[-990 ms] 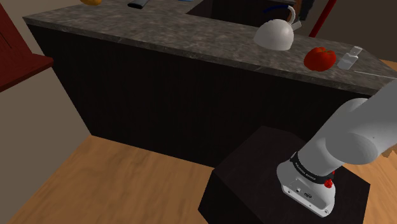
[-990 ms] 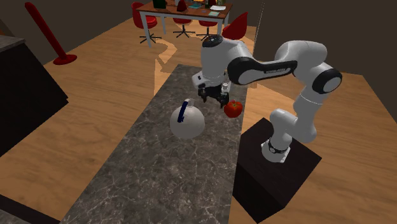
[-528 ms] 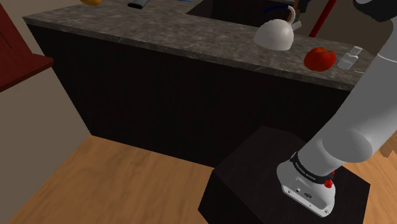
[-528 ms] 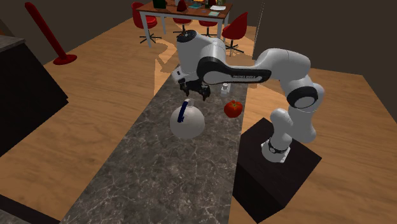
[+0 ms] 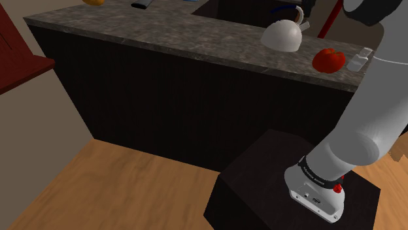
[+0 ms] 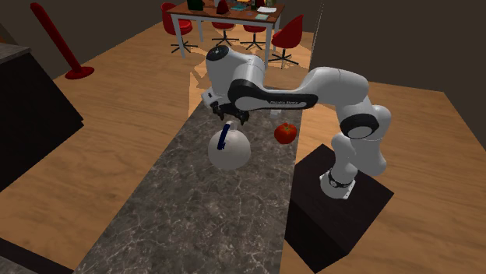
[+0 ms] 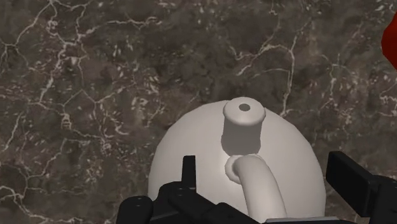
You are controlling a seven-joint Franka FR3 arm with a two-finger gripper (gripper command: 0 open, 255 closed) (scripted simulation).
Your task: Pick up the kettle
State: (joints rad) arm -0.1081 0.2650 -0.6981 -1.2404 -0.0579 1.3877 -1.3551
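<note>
Closest in, by the wrist view: tool spread wide, fingers on either side of the kettle handle and touching nothing. Round, pale, dome-shaped kettle with a stubby spout and a curved handle arching up between the fingers. Lower half hidden behind the tool's black body. Standing upright on the dark marbled counter. Off to one side, a red tomato, cut off by the picture's edge.

Farther back, by the second exterior view: handle looking blue rather than pale, tool right at its top, tomato near the kettle on the side toward the stand. Just beside the tomato in the shoulder view, a small white bottle, its shape hard to make out.

Farthest off, a dining table with red chairs; things on it too small to tell.
</note>
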